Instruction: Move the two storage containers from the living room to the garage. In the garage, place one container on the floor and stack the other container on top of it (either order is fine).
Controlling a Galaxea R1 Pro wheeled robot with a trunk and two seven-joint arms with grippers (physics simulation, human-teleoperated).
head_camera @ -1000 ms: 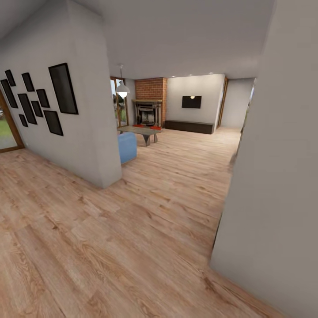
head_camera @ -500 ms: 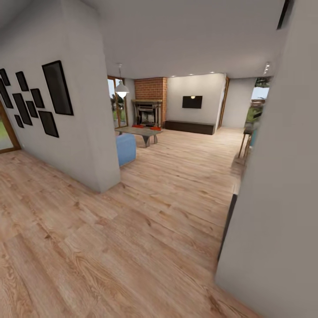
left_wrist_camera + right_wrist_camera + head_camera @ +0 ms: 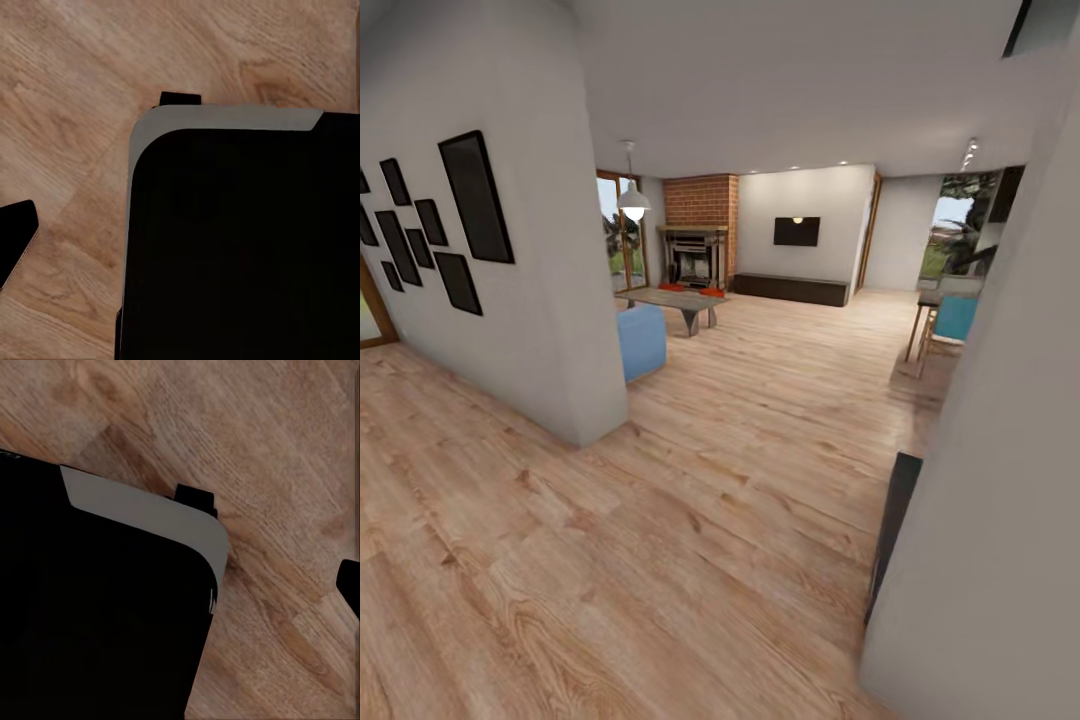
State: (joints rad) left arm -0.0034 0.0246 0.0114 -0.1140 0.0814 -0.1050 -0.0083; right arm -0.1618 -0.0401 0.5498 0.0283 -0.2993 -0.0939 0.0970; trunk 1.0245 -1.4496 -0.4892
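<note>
Head view: light wood-plank floor (image 3: 690, 520) runs ahead to the living room; at 12 o'clock a brick fireplace (image 3: 698, 240), with two orange-red storage containers (image 3: 691, 290) low before it, behind a coffee table (image 3: 675, 300); blue sofa (image 3: 640, 340) at 11, grey wall (image 3: 1000, 480) close at 3. Left wrist view: dark robot body (image 3: 240, 247) over planks, jaw state cannot tell. Right wrist view: same dark body (image 3: 97, 607) over planks, jaws again untellable.

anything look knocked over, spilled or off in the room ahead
Nothing stands out. The coffee table stands level in front of the brick fireplace, two small orange-red shapes lie by the hearth, too far off to judge, and the black frames hang in a tidy staggered cluster on the near wall.
</note>
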